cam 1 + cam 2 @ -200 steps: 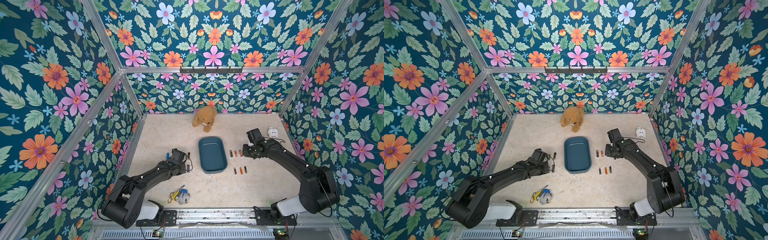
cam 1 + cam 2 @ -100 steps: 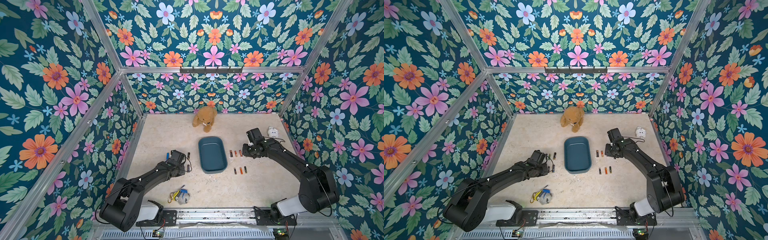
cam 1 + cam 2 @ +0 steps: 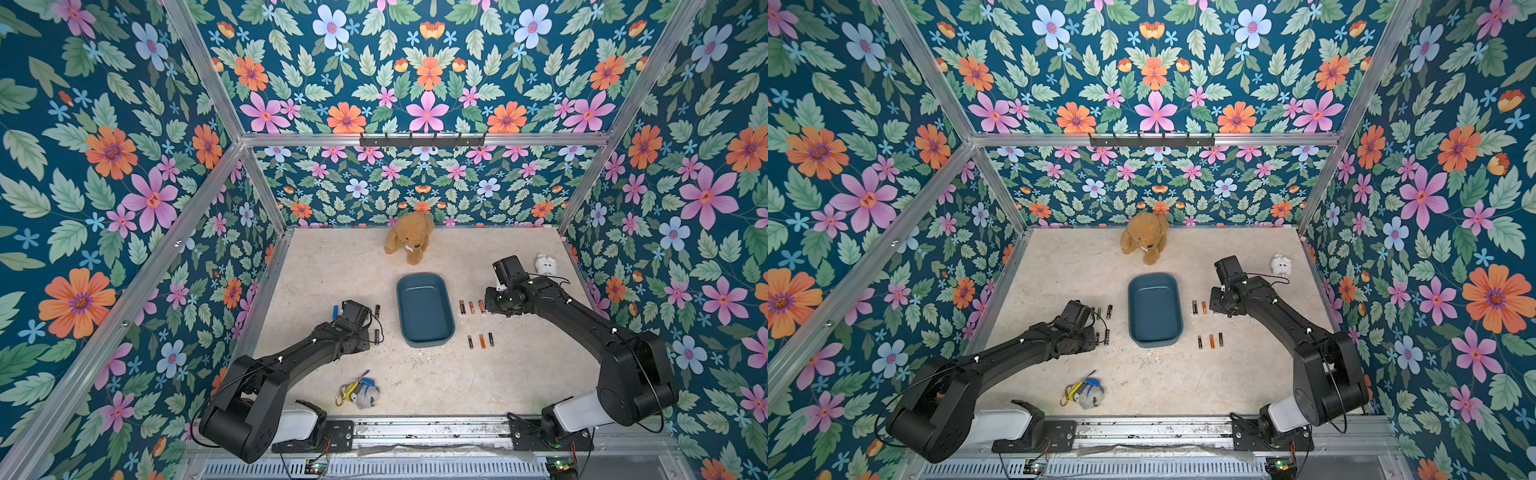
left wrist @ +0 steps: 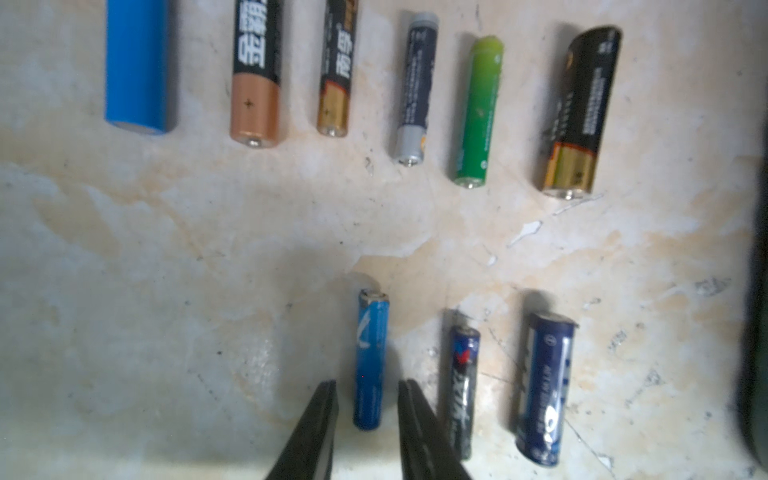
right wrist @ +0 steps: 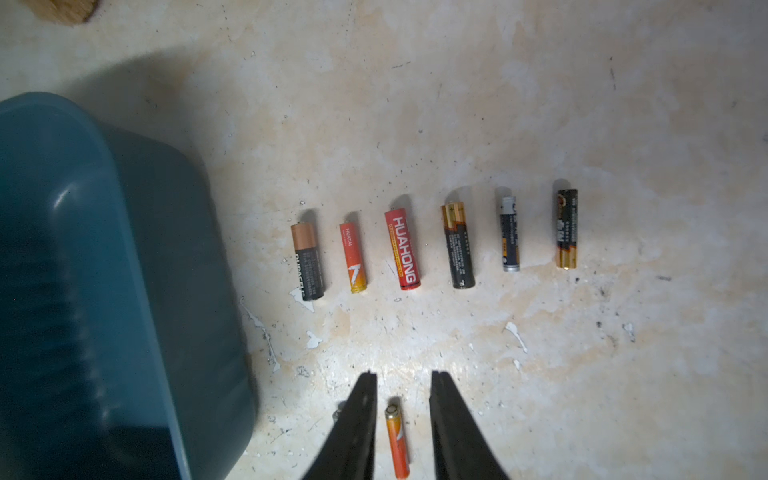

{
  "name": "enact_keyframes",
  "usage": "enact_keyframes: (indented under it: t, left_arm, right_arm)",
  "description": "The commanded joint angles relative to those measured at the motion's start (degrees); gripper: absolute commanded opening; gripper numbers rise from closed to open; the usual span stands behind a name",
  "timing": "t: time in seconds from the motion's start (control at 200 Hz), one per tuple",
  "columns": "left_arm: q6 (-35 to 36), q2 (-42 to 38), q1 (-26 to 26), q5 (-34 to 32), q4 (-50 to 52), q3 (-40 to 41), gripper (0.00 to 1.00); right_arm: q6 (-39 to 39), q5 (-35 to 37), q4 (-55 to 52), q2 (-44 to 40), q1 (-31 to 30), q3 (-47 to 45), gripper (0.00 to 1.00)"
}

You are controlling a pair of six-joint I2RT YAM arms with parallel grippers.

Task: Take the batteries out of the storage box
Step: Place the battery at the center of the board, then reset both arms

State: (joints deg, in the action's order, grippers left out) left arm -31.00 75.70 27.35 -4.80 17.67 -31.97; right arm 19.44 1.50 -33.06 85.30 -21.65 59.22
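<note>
At the middle of the bench [image 3: 419, 378], the storage box [image 3: 424, 309] is set, and the batteries [image 3: 481, 341] are laid in short rows on the bench at either side of it, outside its walls. The left hand [image 4: 368, 382] is held with fingers [image 4: 318, 419] apart astride a slim blue battery [image 4: 370, 353], no contact being seen, and the right hand [image 5: 404, 374] is likewise spread around a small orange battery [image 5: 397, 444] lying free.

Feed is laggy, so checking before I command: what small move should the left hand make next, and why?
Probably close the left hand on the blue battery. Its fingers stand apart either side of the blue battery, which lies on the table beside two other batteries, and the storage box looks empty.
</note>
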Motion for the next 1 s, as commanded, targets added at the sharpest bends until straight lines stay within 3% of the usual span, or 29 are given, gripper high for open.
enact_keyframes:
  t: [0.0, 0.485, 0.54, 0.645, 0.66, 0.71, 0.805, 0.905, 0.995]
  left_arm:
    - [0.7, -0.4, -0.1, -0.3, 2.2, -0.1, 0.34]
    - [1.6, -1.7, -0.2, -1.5, 5.3, -4.1, 0.39]
    - [1.7, -2.7, -0.3, -2.2, 6.1, -5.0, 0.43]
    - [3.6, -4.8, -1.4, -2.5, 6.9, -8.3, 0.66]
    - [3.9, -5.0, -1.7, -2.7, 7.0, -8.8, 0.77]
    - [4.7, -5.4, -2.7, -3.8, 7.7, -11.6, 0.99]
    - [6.9, -5.2, -4.7, -6.0, 8.4, -16.1, 1.0]
    - [9.7, -6.9, -5.2, -14.2, 4.7, -16.8, 1.0]
    - [15.1, -12.1, -6.4, -20.5, -7.0, -11.2, 1.0]
  right_arm:
    - [-0.6, -0.1, -0.2, 0.3, -0.1, 0.5, 0.29]
    - [-0.6, -0.1, -0.7, 0.3, 0.0, 1.4, 0.29]
    - [-0.5, 0.1, -0.7, 0.0, -0.1, 1.6, 0.3]
    - [-0.5, -0.5, -0.8, -1.3, -0.1, 2.7, 0.52]
    - [-0.3, -0.6, -0.6, -1.7, -0.1, 2.7, 0.55]
    - [0.5, -1.0, 0.3, -3.6, -0.1, 3.0, 0.69]
    - [1.8, 0.6, 1.2, -7.1, 0.0, 4.1, 0.87]
    - [2.3, 8.4, 2.2, -11.4, 0.0, 3.7, 0.99]
    - [2.3, 16.5, 7.9, -17.6, 1.1, -1.8, 1.0]
